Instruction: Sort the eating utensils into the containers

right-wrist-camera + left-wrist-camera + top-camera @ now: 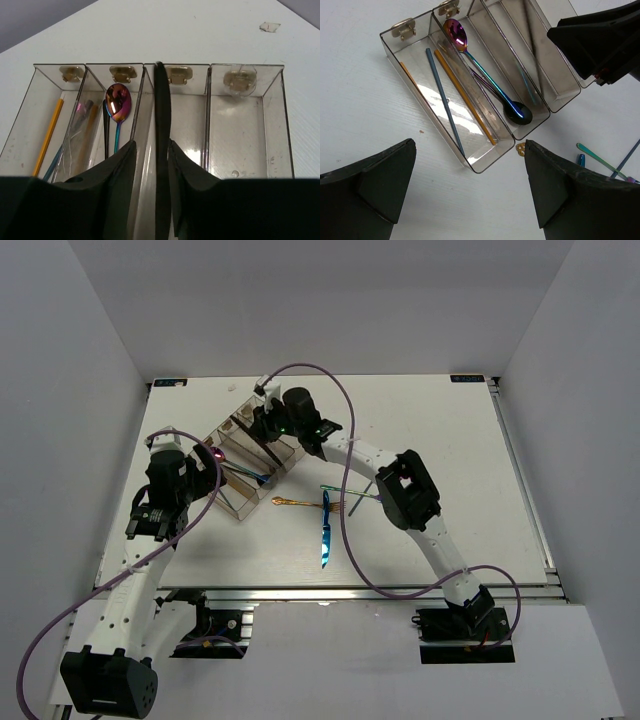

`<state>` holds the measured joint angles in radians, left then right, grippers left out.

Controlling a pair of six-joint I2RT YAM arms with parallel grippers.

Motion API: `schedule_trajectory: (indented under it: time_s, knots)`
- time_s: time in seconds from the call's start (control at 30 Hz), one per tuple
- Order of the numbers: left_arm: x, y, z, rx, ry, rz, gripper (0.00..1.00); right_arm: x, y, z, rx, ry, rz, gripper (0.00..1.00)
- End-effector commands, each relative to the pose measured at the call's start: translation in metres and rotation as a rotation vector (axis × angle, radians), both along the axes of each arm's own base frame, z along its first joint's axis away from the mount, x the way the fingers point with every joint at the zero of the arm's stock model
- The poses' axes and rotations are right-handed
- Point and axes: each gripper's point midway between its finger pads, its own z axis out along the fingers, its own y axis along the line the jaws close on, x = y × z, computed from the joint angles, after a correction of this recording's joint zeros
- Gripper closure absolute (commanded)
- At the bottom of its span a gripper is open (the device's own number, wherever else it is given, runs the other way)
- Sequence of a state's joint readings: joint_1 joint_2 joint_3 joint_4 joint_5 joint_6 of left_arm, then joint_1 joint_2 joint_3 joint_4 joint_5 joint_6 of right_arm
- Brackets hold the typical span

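Note:
The clear organiser tray (pixel 240 505) lies left of centre. My right gripper (pixel 151 145) hovers over its third compartment with the jaws a little apart. A long black utensil (pixel 161 100) runs between them, against the right finger (pixel 200 175) with a gap on the left. Gold (pixel 465 102) and blue (pixel 445 102) chopsticks lie in the first compartment. A purple-rainbow spoon (pixel 455 32) and a black spoon (pixel 520 112) lie in the second. My left gripper (pixel 470 190) is open and empty over the table at the tray's near end.
Loose utensils lie on the table right of the tray: a gold fork (pixel 290 502), a blue knife (pixel 325 535) and a thin green-blue stick (pixel 337 488). The tray's fourth compartment (pixel 245 140) is bare.

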<state>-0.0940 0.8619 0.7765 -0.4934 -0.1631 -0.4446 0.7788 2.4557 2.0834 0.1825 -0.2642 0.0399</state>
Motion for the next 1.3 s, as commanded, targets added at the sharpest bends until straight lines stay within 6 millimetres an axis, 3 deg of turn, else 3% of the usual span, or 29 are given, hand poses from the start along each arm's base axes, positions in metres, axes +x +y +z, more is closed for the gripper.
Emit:
schedule_trajectory:
  time_s: [0.0,0.03,0.07,0.13,0.17,0.23,0.27,0.3,0.33,0.37,0.4,0.47,0.5,0.57,0.6,0.67,0.7,0.73,1.0,1.1,1.13,1.17,1.27]
  knots:
    - [-0.002,-0.001,0.002,0.003,-0.012,-0.009,0.02,-0.008,-0.003,0.069,0.073,-0.109,0.019,0.62]
    - [-0.002,-0.001,0.002,0.004,-0.012,-0.007,0.02,-0.011,-0.005,0.070,0.069,-0.107,0.019,0.60]
    - [-0.002,-0.001,0.003,0.003,-0.014,-0.007,0.02,-0.013,-0.010,0.090,0.085,-0.132,0.012,0.49]
    - [-0.001,-0.001,0.003,0.003,-0.015,-0.007,0.02,-0.019,-0.016,0.099,0.086,-0.135,0.005,0.48]
    - [-0.002,0.000,0.002,0.006,-0.012,-0.005,0.02,-0.023,-0.024,0.126,0.110,-0.162,-0.016,0.48]
    - [-0.002,0.000,0.002,0.008,-0.012,-0.003,0.02,-0.026,-0.036,0.143,0.111,-0.180,-0.079,0.41]
    - [-0.001,0.000,0.002,0.007,-0.013,-0.001,0.02,-0.024,-0.056,0.155,0.105,-0.187,-0.186,0.11]
    - [-0.001,0.001,0.003,0.009,-0.014,0.002,0.02,-0.029,-0.063,0.157,0.104,-0.156,-0.246,0.11]
    - [-0.001,0.001,0.003,0.010,-0.014,0.004,0.02,-0.018,-0.085,0.157,0.083,-0.139,-0.403,0.11]
    - [-0.001,0.002,0.002,0.012,-0.012,0.007,0.02,-0.022,-0.099,0.168,0.087,-0.113,-0.476,0.11]
    - [-0.001,0.002,0.003,0.013,-0.012,0.008,0.02,-0.030,-0.111,0.145,0.024,-0.004,-0.541,0.11]
    - [-0.001,0.002,0.002,0.012,-0.007,0.009,0.02,-0.034,-0.139,0.129,-0.038,0.091,-0.695,0.11]
    - [-0.001,0.002,0.002,0.013,-0.007,0.010,0.02,-0.047,-0.151,0.102,-0.096,0.203,-0.740,0.11]
    - [-0.001,0.002,0.002,0.013,-0.006,0.010,0.02,-0.065,-0.164,0.087,-0.133,0.256,-0.801,0.11]
    - [-0.001,0.002,0.002,0.013,-0.007,0.010,0.02,-0.080,-0.172,0.058,-0.200,0.290,-0.817,0.11]
    - [-0.002,0.003,0.002,0.013,-0.010,0.010,0.02,-0.104,-0.175,0.055,-0.200,0.278,-0.842,0.11]
    - [-0.002,0.003,0.002,0.013,-0.010,0.010,0.02,-0.118,-0.183,0.032,-0.247,0.294,-0.852,0.11]
    - [-0.001,0.003,0.002,0.013,-0.009,0.010,0.02,-0.123,-0.188,0.037,-0.199,0.305,-0.892,0.11]
    - [-0.003,0.004,0.003,0.016,-0.014,0.017,0.02,-0.176,-0.200,-0.024,-0.267,0.453,-0.907,0.11]
    - [-0.003,0.003,0.002,0.014,-0.009,0.013,0.02,-0.181,-0.202,-0.051,-0.334,0.450,-0.944,0.11]
    - [-0.003,0.003,0.002,0.014,-0.007,0.013,0.02,-0.181,-0.203,-0.070,-0.384,0.461,-0.961,0.11]
    - [-0.003,0.003,0.002,0.014,-0.007,0.012,0.02,-0.177,-0.198,-0.069,-0.388,0.463,-0.976,0.11]
    - [-0.003,0.002,0.002,0.012,-0.010,0.007,0.02,-0.179,-0.202,-0.093,-0.491,0.470,-1.018,0.19]
